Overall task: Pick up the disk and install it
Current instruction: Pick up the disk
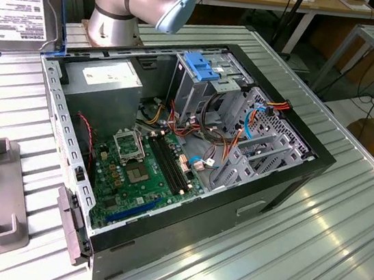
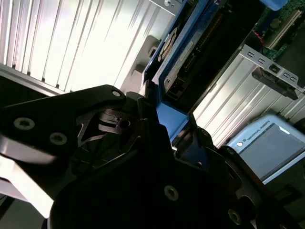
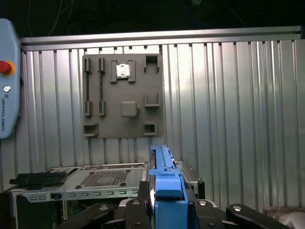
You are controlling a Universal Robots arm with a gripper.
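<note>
My tool (image 3: 164, 202) is clenched on the disk (image 1: 18, 4) by its blue rails, high above the desk (image 1: 310, 253), at the exterior view's left of the open case (image 1: 182, 226). My call: square the rails to the drive cage (image 1: 205, 80), clear the cables (image 1: 263, 109), 1 slow straight feed.

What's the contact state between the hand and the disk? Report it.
Touching. In the first wrist view the hand clamps the disk, fingers pressed against its blue rail.
</note>
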